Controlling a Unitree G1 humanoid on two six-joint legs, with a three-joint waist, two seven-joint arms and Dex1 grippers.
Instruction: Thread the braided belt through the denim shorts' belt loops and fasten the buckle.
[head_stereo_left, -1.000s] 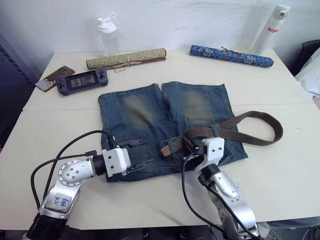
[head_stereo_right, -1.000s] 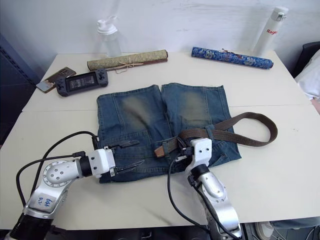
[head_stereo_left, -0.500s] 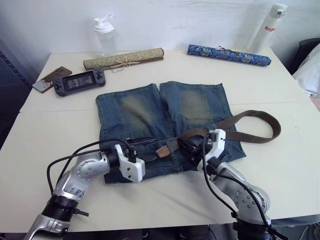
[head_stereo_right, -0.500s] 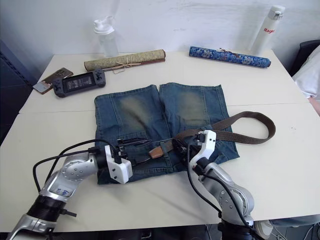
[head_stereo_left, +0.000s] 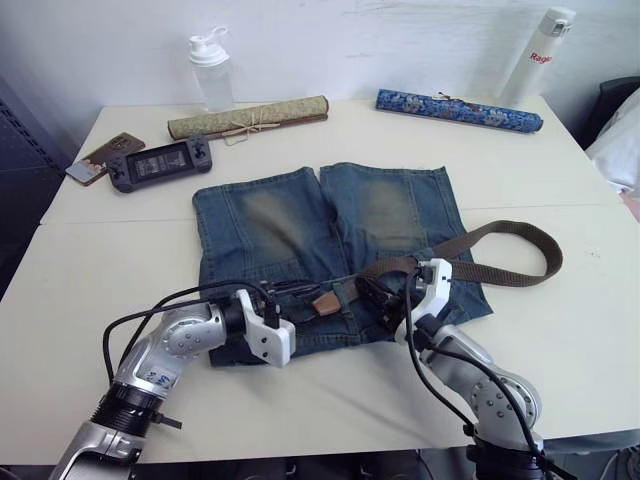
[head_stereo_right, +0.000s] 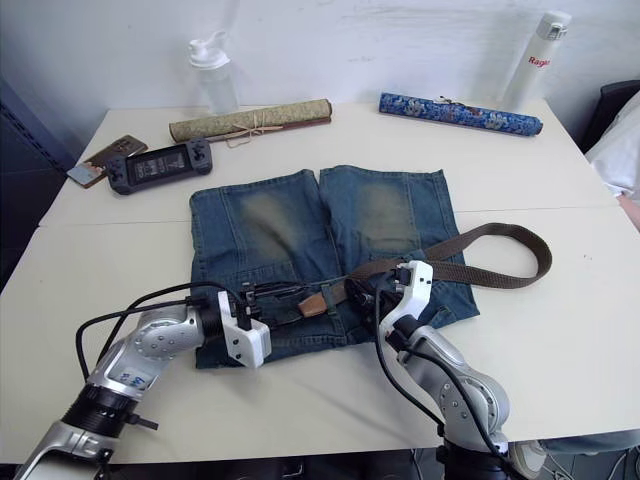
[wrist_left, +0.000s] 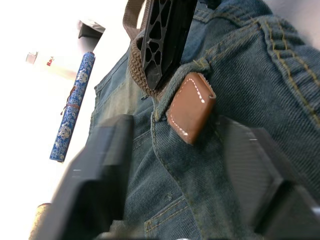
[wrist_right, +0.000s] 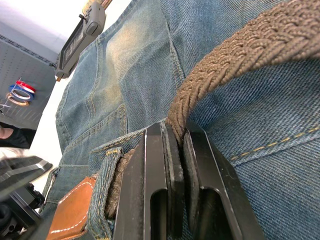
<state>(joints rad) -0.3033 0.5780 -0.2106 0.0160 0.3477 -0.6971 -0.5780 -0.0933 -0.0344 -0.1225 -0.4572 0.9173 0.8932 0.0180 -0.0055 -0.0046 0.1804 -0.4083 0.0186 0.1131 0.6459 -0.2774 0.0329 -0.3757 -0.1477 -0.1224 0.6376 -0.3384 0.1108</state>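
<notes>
Gripping the braided belt (wrist_right: 235, 65), the right gripper (wrist_right: 175, 165) is clamping its two fingers together on the woven strap at the waistband of the denim shorts (head_stereo_left: 300, 215), just behind a belt loop (wrist_right: 102, 185). Facing it from the other side of that loop, the left gripper (wrist_left: 170, 165) is sitting with its fingers spread apart, one on each side of the belt's tan leather tip (wrist_left: 191, 107), not touching it as far as I can tell.

Judged from this, threading is only beginning: the tip is poking out through one loop near the middle of the waistband, while most of the belt is trailing away from that loop in a wide bend across the right leg and onto the table (head_stereo_left: 560, 330). Another loop along the waistband, by the right gripper, is already threaded, it seems, and the buckle is not showing clearly anywhere, so fastening is far off. Likely next, the left gripper is needing to close on the tip and draw the strap onward.
</notes>
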